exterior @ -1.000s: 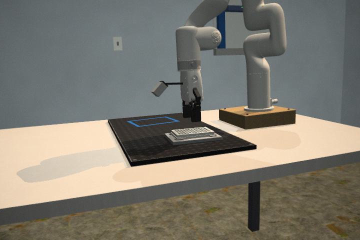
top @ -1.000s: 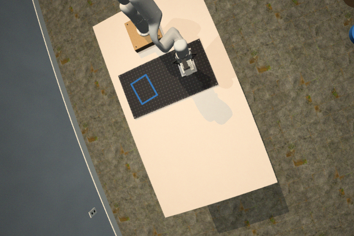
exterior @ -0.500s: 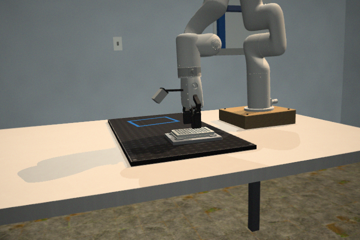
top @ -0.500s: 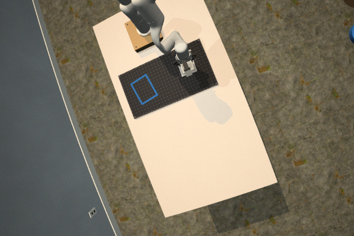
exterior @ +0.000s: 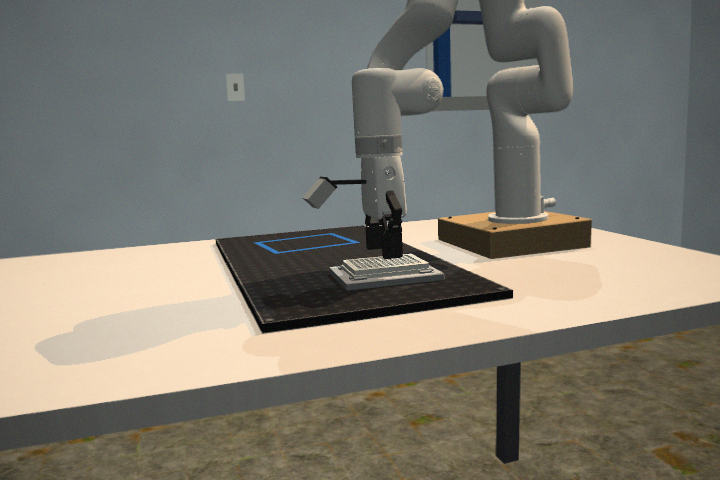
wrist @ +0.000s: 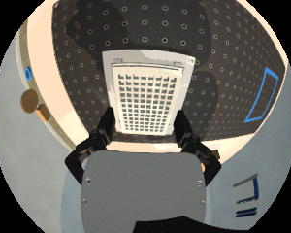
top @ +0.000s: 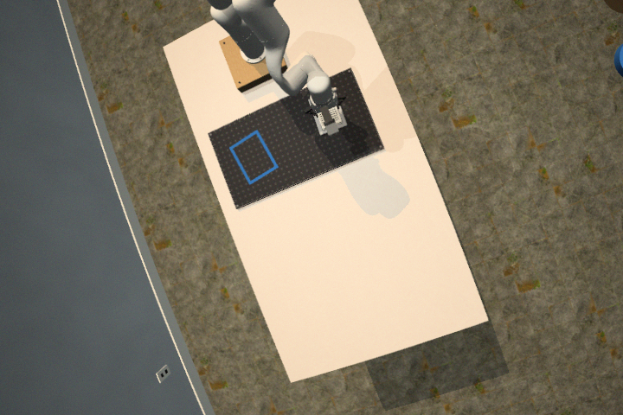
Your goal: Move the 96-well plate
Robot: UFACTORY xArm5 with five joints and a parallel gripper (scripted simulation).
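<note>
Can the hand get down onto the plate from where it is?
Probably yes: the hand hangs open just above the plate, fingers either side of its end, with nothing between them.

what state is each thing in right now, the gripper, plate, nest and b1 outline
gripper: open wide, holding nothing, poised above the plate
96-well plate: seated flat in the nest, right way up, untouched
plate nest N1: occupied by the plate, on the black deck
taped outline B1: nothing inside it, plate not yet delivered
</note>
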